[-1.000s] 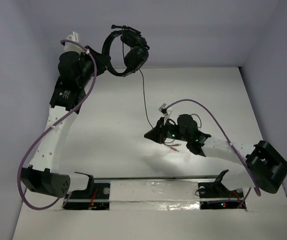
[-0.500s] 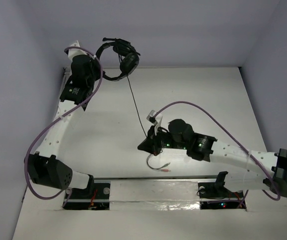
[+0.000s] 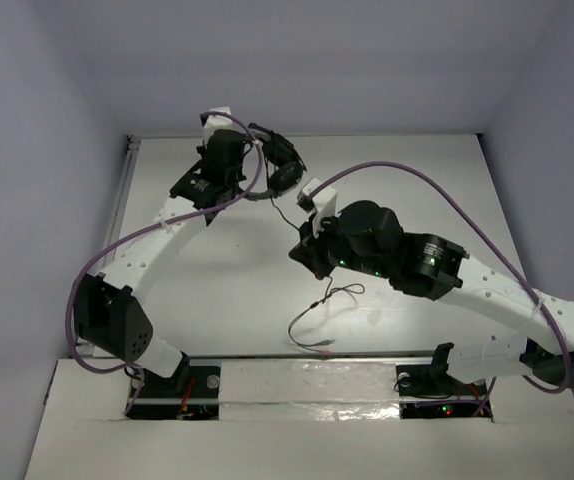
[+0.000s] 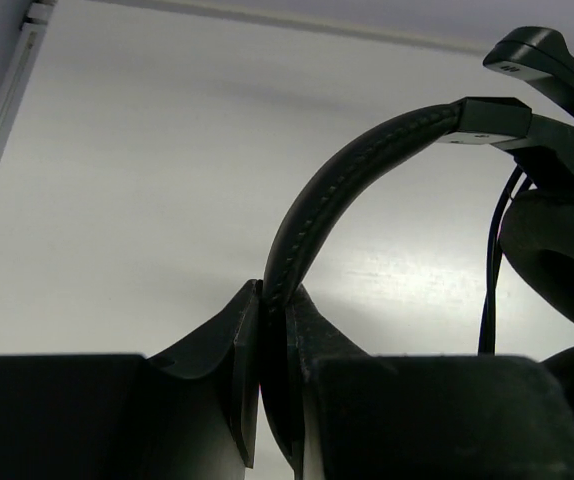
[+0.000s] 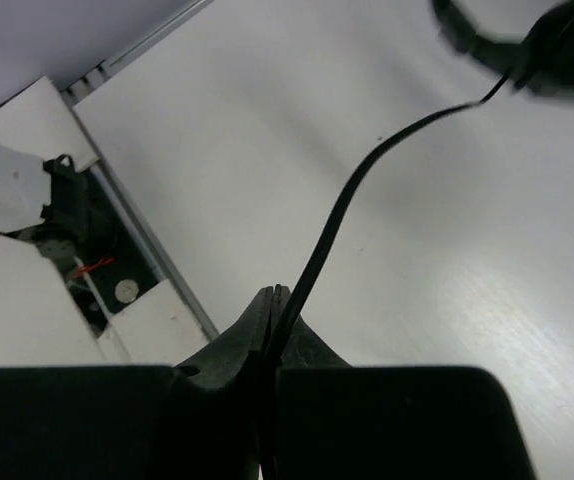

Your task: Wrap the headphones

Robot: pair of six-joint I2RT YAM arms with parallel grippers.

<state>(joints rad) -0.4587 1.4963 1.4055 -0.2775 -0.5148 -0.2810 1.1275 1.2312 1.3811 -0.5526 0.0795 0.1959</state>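
Observation:
The black headphones (image 3: 279,160) hang in the air near the back wall, held by my left gripper (image 3: 250,168), which is shut on the headband (image 4: 347,180). An earcup (image 4: 562,255) shows at the right of the left wrist view. The thin black cable (image 3: 285,212) runs from the earcups down to my right gripper (image 3: 302,256), which is shut on it (image 5: 322,250). The cable's loose end (image 3: 317,318) lies curled on the table in front of the right gripper. The blurred headphones (image 5: 537,40) show at the top right of the right wrist view.
Thick purple robot cables (image 3: 407,180) loop over both arms. The white table (image 3: 217,290) is walled on three sides. The arm bases (image 3: 167,390) sit at the near edge, and the left one shows in the right wrist view (image 5: 77,240).
The left gripper has swung the headphones right and toward the middle. The right gripper has moved back toward the headphones along the cable, leaving more loose cable on the table.

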